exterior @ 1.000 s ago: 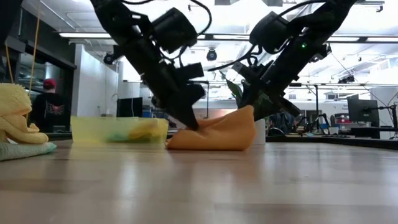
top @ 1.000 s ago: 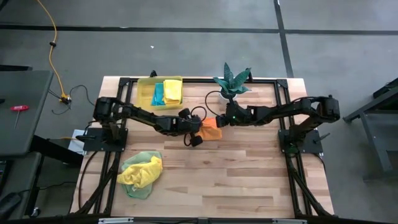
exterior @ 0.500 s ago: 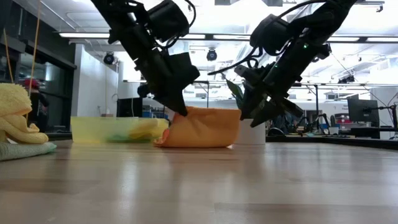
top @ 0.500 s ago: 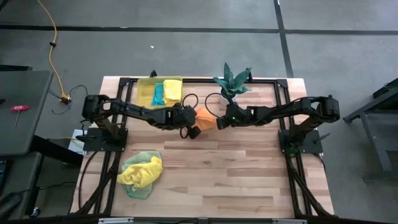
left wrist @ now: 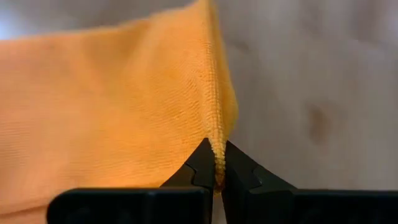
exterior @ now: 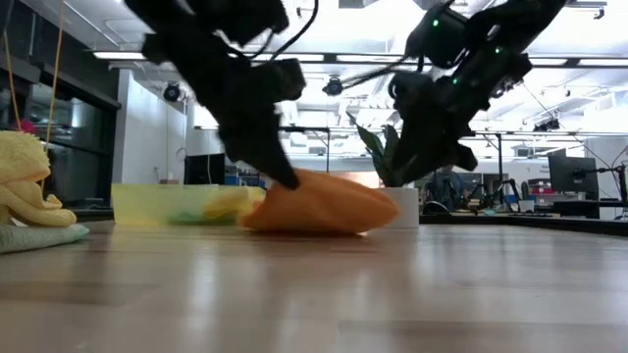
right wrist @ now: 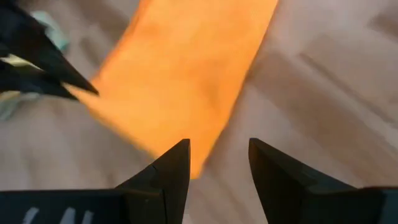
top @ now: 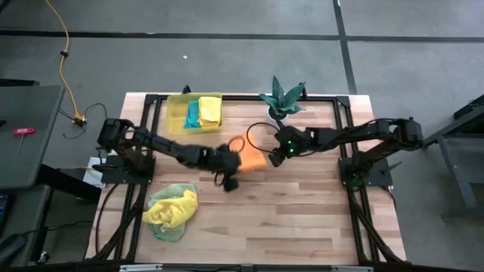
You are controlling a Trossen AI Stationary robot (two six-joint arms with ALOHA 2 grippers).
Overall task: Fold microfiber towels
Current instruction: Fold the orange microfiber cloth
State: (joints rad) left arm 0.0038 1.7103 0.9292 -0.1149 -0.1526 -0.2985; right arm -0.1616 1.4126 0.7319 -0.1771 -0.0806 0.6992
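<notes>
An orange microfiber towel (top: 252, 159) lies bunched on the wooden table (top: 302, 219), mid-table. My left gripper (left wrist: 217, 171) is shut on its left end (exterior: 291, 182). My right gripper (right wrist: 219, 163) hangs open just right of the towel and a little above it, with nothing between its fingers. More microfiber towels, yellow and light green, lie in a heap (top: 170, 211) at the near left. A teal one and a yellow one sit in the yellow bin (top: 172, 113) at the far left. My left gripper pinches an edge of the orange towel (left wrist: 216, 140) between its two fingertips; whether it is a hem or a fold, I cannot tell. The fingers slant down at it from the table's left. That end is raised a little; the rest of the towel (exterior: 329, 211) rests on the table.
A potted plant (top: 283, 98) stands at the far edge, just behind the towel and my right arm. Bare wood stretches across the near half and the right side of the table. Black frame rails (top: 355, 204) run along the table's sides.
My left gripper, shut on the orange towel, swung toward the far edge and back toward the near edge, taking the towel along. The towel, first peaked at its right end, now lies as a low mound. My right gripper rolled and drew up and away from it, staying open.
</notes>
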